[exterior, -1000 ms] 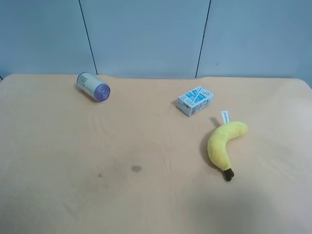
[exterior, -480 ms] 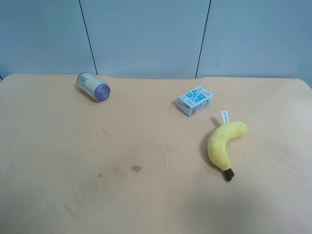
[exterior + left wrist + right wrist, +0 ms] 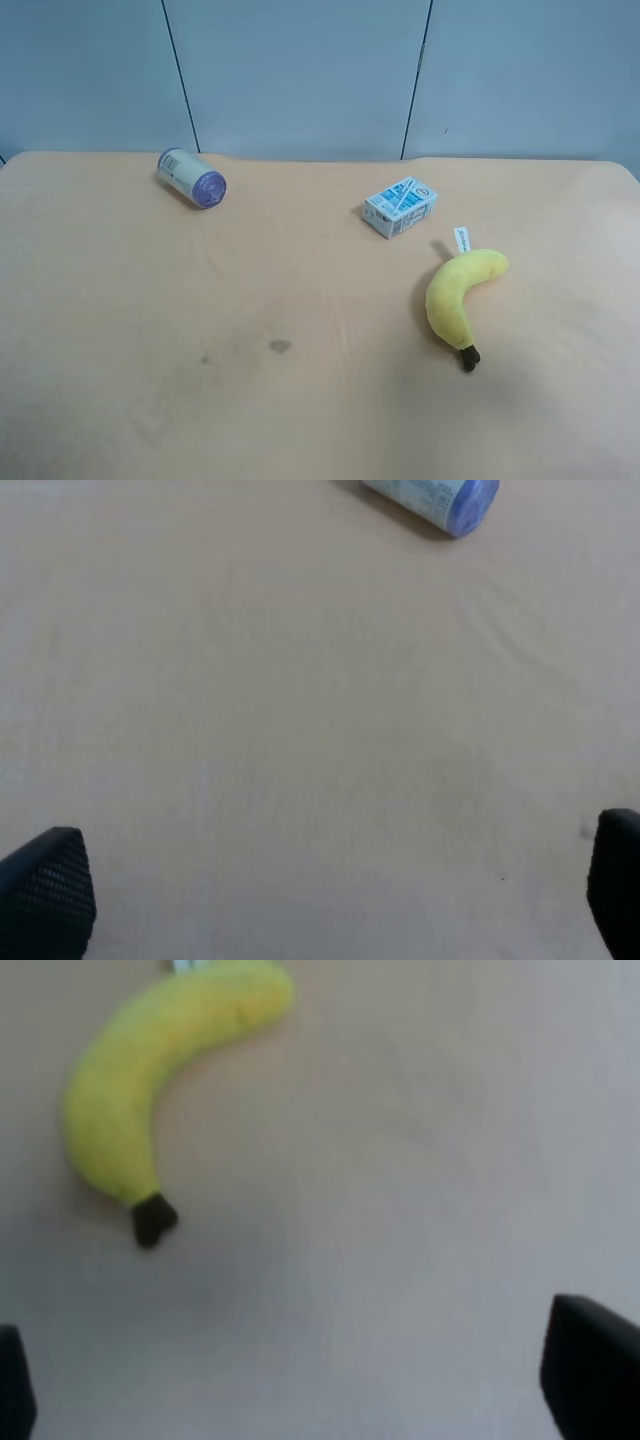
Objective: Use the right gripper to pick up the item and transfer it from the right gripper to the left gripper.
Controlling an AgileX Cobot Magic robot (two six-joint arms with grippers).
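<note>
The yellow plush banana (image 3: 450, 295) lies on the tan table at the exterior high view's right, its dark stem tip (image 3: 468, 356) toward the near edge and its white tag (image 3: 461, 240) at the far end. Neither arm shows in the exterior high view. In the right wrist view the banana (image 3: 130, 1070) lies ahead of the right gripper (image 3: 300, 1390), which is open and empty, with only its black fingertips (image 3: 595, 1360) in frame and well apart from the banana. The left gripper (image 3: 330, 890) is open and empty over bare table.
A blue-and-white carton (image 3: 400, 207) lies just beyond the banana. A purple-lidded can (image 3: 192, 178) lies on its side at the far left and also shows in the left wrist view (image 3: 432, 495). A small dark stain (image 3: 280, 346) marks the table's middle. A grey-blue wall stands behind.
</note>
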